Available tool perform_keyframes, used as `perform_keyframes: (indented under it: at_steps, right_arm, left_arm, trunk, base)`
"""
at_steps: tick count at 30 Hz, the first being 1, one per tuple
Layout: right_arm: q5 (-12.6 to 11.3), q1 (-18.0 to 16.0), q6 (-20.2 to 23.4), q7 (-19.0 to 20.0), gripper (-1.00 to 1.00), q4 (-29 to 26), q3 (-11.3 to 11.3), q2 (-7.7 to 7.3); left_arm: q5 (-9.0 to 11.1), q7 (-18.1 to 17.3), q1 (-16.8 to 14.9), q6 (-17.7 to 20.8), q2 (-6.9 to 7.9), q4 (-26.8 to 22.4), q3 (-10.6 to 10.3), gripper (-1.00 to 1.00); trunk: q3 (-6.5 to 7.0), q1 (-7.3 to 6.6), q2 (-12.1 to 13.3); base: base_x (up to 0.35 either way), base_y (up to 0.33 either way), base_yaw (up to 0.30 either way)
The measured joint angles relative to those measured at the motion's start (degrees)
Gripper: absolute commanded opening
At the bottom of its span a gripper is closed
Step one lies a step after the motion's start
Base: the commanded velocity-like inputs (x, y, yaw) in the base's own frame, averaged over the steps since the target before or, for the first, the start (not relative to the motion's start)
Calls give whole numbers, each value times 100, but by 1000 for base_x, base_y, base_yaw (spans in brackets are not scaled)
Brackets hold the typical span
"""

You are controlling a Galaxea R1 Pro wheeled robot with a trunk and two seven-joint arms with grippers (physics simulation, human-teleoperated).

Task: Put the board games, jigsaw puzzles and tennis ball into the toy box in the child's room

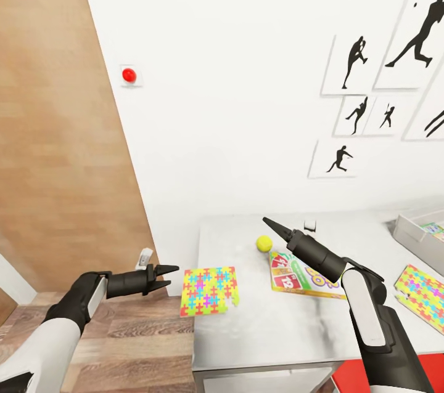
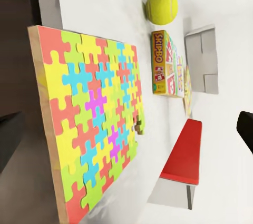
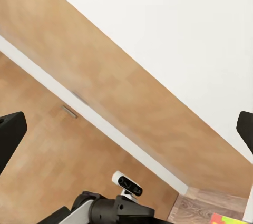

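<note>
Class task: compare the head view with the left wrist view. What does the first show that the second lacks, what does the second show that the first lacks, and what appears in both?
Head view alone: the wall pictures of ball players, the red wall button and both arms.

Left wrist view alone: the lettering "SKIPBO" on the edge of the game box.

Shared: the tennis ball, both puzzles, the game box, the grey toy box, and the table.
</note>
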Motion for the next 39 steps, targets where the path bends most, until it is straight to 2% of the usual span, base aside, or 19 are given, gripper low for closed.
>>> perform_keyframes:
  at_steps: [37,39]
  right_arm:
    - [-17,0,10,9,100,0,-8,-9]
    - [-19,0,10,9,100,0,-8,-9]
  left_arm:
    - [-9,16,-1,-14,-36,11,-8,100]
    - [-8,16,-2,-13,-39,11,-8,100]
  trunk:
    - [-647,791,-1443]
    - [-647,791,-1445]
  base:
    - [0,0,0]
    - [0,0,0]
